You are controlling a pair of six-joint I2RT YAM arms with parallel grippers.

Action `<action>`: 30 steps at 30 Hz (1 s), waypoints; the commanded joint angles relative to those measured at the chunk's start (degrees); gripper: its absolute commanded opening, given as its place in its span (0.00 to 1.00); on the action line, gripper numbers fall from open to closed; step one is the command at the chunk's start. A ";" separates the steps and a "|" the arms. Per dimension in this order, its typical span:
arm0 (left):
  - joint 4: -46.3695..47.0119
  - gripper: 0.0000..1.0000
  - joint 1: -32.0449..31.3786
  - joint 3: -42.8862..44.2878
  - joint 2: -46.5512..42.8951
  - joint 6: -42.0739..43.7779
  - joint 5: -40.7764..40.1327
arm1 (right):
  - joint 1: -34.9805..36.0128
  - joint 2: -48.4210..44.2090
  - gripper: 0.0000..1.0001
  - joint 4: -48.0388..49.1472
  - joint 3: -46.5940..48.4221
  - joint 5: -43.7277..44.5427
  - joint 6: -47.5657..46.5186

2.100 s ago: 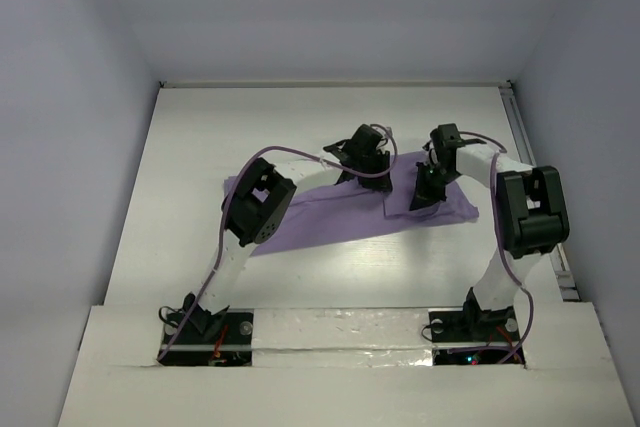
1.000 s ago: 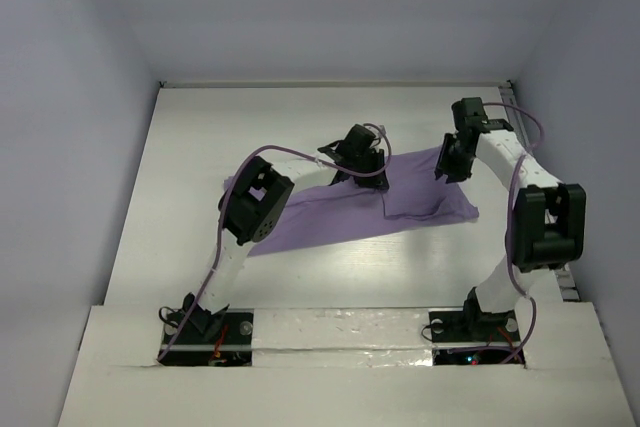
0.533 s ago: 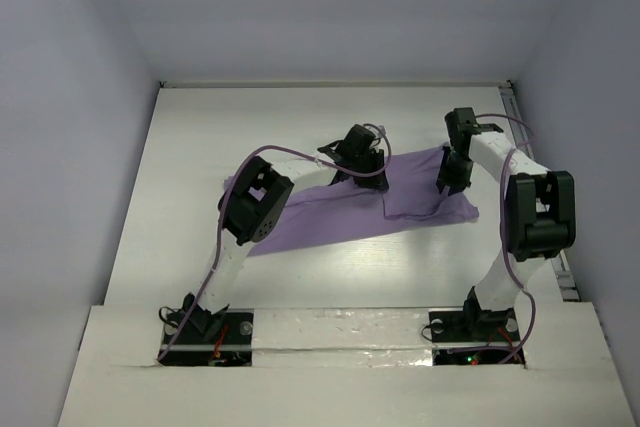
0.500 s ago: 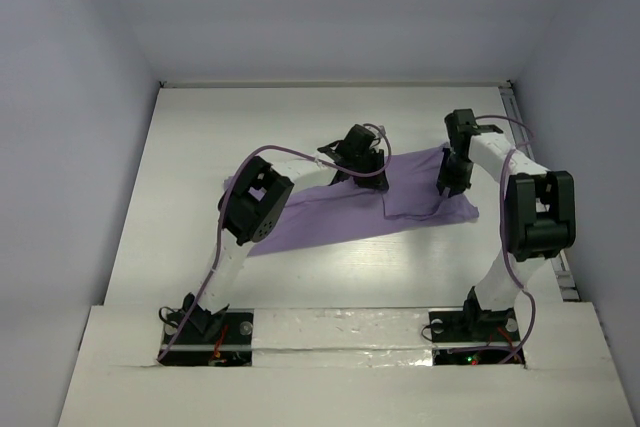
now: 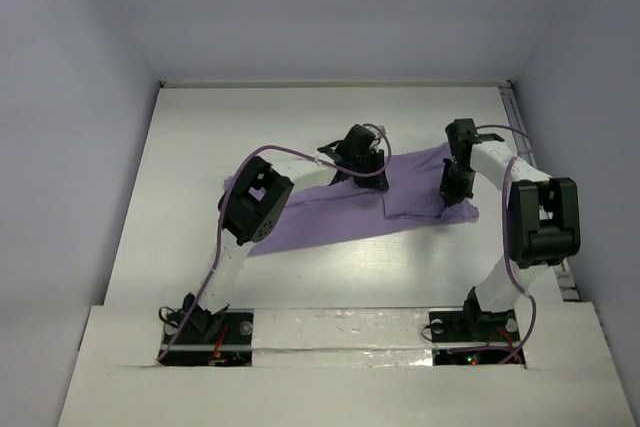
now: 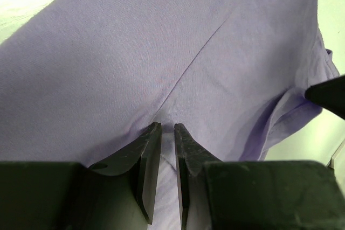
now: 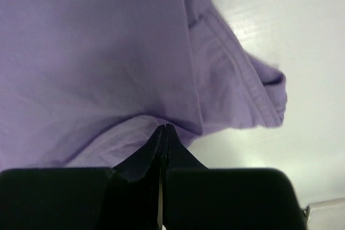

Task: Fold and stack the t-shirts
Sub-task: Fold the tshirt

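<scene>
Pinching a pucker of the lavender t-shirt [image 5: 330,211] with the left end effector [image 6: 167,133], fingers nearly closed on the cloth. Moving the right end effector [image 7: 163,129] shut and empty over the shirt's right edge. Lying spread mid-counter [image 5: 200,147], right part folded over.

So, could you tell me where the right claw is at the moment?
In the top view the right claw sits right of centre, tips down over the shirt's right edge, across from the left claw.

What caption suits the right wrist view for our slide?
Right fingers pass over the lavender t-shirt at its edge, white table beside.
</scene>
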 commanded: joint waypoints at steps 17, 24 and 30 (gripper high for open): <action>0.80 0.15 0.07 0.35 -2.23 0.28 1.67 | -0.38 -10.20 0.27 -6.05 -10.14 -0.92 5.50; 0.10 0.16 0.07 -0.18 -4.59 0.98 2.37 | -1.08 -13.20 0.43 -4.30 -1.44 4.45 3.67; -2.53 0.17 0.07 -3.07 -9.59 3.62 0.97 | -5.65 -5.39 0.23 7.47 4.71 -3.18 0.24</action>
